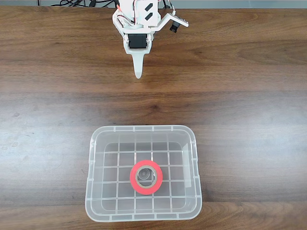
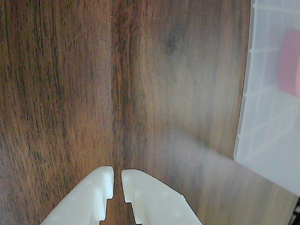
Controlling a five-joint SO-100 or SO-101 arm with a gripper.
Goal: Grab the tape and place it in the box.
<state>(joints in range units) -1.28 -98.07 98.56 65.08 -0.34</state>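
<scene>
The red-orange tape (image 1: 146,177) with its grey core lies flat on the gridded bottom of the clear plastic box (image 1: 95,143), near the box's middle. My white gripper (image 1: 138,73) hangs over the bare wooden table at the top of the fixed view, well away from the box, pointing toward it. In the wrist view the gripper (image 2: 117,180) is shut with nothing between its fingertips, which nearly touch. The box's wall (image 2: 251,122) fills the right edge of that view, and the tape (image 2: 289,63) shows through it as a blurred pink patch.
The box stands at the table's front edge in the fixed view. Brown wood (image 1: 57,105) stretches to both sides of it. Cables (image 1: 81,4) lie beyond the table's far edge behind the arm.
</scene>
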